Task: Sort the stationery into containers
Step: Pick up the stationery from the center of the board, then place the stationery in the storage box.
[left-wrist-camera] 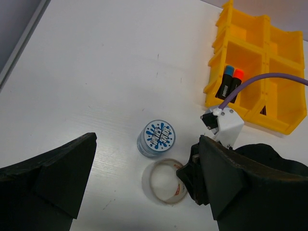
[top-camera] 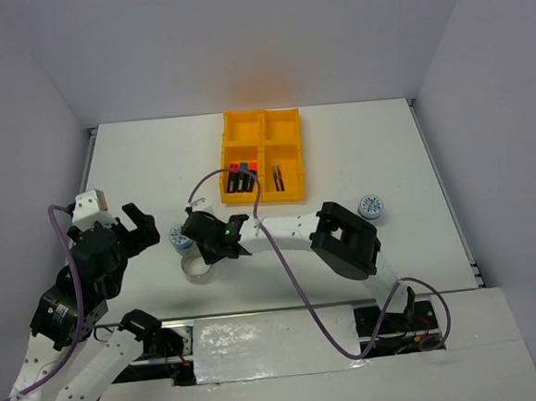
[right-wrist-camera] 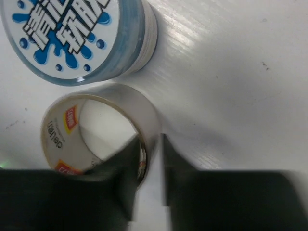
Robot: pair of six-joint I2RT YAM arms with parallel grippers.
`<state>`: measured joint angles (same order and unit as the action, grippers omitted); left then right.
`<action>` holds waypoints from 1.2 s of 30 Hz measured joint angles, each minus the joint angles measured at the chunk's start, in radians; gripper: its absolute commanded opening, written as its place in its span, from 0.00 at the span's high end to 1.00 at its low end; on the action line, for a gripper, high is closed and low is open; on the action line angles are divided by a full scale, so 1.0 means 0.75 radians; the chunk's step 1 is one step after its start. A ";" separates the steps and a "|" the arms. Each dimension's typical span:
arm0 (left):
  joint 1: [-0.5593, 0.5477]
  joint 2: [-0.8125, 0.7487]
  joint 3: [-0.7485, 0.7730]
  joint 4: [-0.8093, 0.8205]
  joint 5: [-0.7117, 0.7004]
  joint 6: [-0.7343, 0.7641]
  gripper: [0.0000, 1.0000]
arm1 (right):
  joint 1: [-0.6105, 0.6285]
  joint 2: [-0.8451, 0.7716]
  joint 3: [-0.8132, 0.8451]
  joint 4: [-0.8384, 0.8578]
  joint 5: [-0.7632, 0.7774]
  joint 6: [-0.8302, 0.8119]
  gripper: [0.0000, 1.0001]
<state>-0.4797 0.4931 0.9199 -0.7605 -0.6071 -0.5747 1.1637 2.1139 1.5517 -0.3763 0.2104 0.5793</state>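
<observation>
Yellow tray [top-camera: 224, 154]: 1 | blue-white jars [top-camera: 178, 235] [top-camera: 372, 206]: 2 | tape ring [right-wrist-camera: 120, 98]: 1, pinched by right hand [right-wrist-camera: 150, 139] | left hand [left-wrist-camera: 147, 139] agape

Tray [top-camera: 262, 131]: yellow-orange throughout. Blue-capped highlighter [left-wrist-camera: 226, 81] and orange-capped highlighter [left-wrist-camera: 235, 83]: black barrels. Round jar [left-wrist-camera: 157, 136]: white top face printed with a blue splash pattern, pale blue side. Second jar [top-camera: 371, 205]: the same blue and white. Tape ring [right-wrist-camera: 126, 103]: translucent grey, white core with a red-and-yellow label. Table [left-wrist-camera: 106, 72]: white. Cable [left-wrist-camera: 269, 77]: purple.
</observation>
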 measured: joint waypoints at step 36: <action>0.000 -0.001 -0.016 0.031 0.075 0.036 0.01 | -0.712 0.136 0.728 -0.060 0.385 -0.319 1.00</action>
<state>-0.4797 0.4923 0.9077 -0.7372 -0.5507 -0.5476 0.6300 2.2162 2.0979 -0.4213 0.4992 0.3397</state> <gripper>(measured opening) 0.993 0.105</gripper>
